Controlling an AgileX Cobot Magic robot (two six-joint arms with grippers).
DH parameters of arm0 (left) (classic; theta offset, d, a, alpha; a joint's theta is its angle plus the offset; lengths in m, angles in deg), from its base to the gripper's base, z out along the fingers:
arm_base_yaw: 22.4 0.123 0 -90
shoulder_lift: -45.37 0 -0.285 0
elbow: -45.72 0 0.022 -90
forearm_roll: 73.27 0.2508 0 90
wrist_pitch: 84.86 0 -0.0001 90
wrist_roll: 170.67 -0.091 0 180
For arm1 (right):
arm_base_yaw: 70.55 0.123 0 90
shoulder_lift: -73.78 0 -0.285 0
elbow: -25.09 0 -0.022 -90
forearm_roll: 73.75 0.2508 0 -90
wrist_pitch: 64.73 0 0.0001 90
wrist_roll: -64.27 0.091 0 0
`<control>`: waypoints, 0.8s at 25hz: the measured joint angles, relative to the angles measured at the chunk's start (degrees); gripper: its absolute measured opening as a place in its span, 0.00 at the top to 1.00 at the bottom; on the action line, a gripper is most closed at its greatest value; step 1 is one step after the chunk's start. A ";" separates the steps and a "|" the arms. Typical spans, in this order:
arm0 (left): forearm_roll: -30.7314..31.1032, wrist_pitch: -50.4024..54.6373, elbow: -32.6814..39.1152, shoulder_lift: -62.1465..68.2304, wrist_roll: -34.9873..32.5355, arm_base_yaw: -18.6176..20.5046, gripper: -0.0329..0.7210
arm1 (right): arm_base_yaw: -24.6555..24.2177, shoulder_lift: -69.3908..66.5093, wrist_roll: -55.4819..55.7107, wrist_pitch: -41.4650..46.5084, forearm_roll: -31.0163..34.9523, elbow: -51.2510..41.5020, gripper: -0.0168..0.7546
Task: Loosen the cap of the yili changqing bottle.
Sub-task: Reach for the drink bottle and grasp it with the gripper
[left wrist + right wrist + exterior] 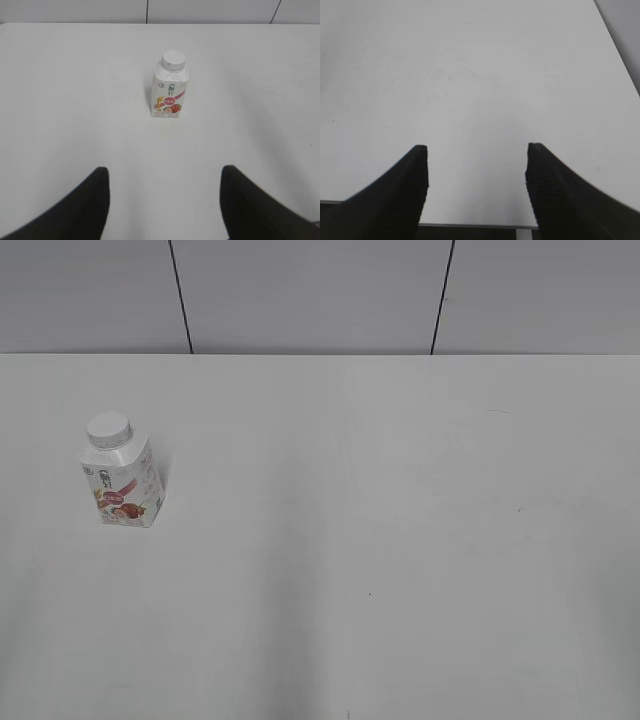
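The yili changqing bottle point(125, 485) stands upright on the left of the white table, white with pink-red strawberry graphics. Its white ribbed cap point(108, 429) sits on the neck. In the left wrist view the bottle point(170, 92) and its cap point(173, 59) stand ahead of my left gripper point(164, 172), which is open and empty, well short of the bottle. My right gripper point(476, 149) is open and empty over bare table near the front edge. Neither gripper shows in the exterior view.
The white table point(400, 520) runs back to a grey panelled wall point(310, 295). In the right wrist view the table's right edge point(620, 55) and its front edge point(470, 225) show.
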State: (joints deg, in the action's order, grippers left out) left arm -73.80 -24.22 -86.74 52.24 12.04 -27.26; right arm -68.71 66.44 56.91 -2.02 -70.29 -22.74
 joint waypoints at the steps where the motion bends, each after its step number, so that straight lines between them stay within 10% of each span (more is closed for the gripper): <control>1: 0.00 0.00 0.00 0.00 0.00 0.00 0.38 | 0.00 0.00 0.00 0.00 0.00 0.00 0.34; 20: 0.00 0.00 0.00 0.00 0.00 0.00 0.38 | 0.00 0.00 0.00 0.00 0.00 0.00 0.34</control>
State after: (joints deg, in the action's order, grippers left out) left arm -73.80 -24.22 -86.74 52.24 12.04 -27.26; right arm -68.71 66.44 56.91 -2.02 -70.29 -22.74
